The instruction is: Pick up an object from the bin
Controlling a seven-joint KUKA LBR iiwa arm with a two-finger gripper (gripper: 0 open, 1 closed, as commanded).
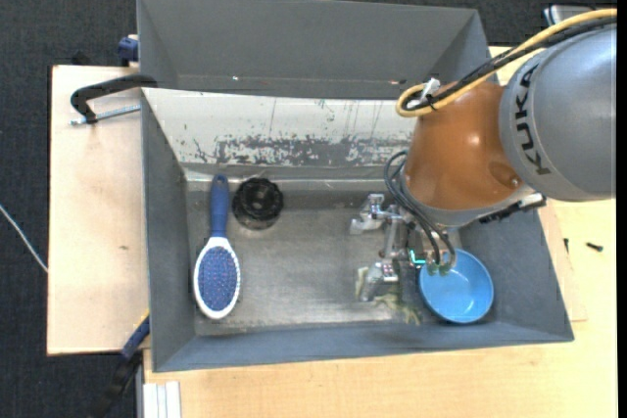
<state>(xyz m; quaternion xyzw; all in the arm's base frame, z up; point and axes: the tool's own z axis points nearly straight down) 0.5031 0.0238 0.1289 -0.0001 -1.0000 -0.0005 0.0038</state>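
Camera view: blue bowl partly hidden beside spread claw.

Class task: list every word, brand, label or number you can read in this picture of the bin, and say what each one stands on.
"KUK": dark letters running sideways on the grey arm casing; the end of the word is hard to make out.
No text can be read on the blue hairbrush, the black round object, the blue bowl or the grey bin.
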